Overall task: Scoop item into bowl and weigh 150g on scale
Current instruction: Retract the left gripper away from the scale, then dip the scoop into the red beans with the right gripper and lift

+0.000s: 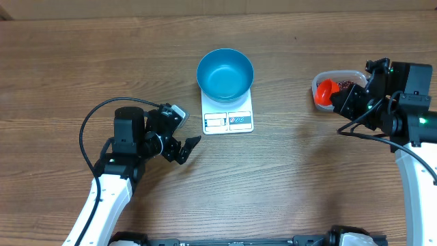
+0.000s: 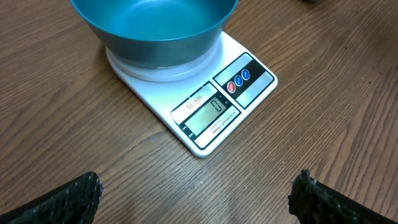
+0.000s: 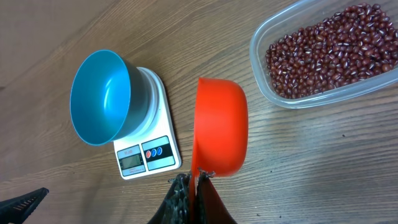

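right gripper (image 3: pixel 191 186) is clenched on the handle of an orange scoop (image 3: pixel 221 124), which it holds on edge just beside the clear tub (image 3: pixel 258 37). only the scoop's outer side faces the wrist camera, so i cannot tell from there whether it carries anything. the beans (image 3: pixel 329 50) lie heaped in the tub. the teal bowl (image 1: pixel 225 72) sits on the white scale (image 1: pixel 229 121) in the middle of the table (image 1: pixel 82 61), well apart from the tub. the bowl's inside looks bare and the scale's display (image 2: pixel 214 107) reads zero, so by my reading the weighing has not begun and the step in hand is taking a first scoop. left gripper (image 1: pixel 186 150) hangs released, jaws wide, near the scale and holding nothing. the next move likely calls for dipping the scoop's mouth into the beans, levelling it so nothing spills, then carrying it across to tip over the bowl.
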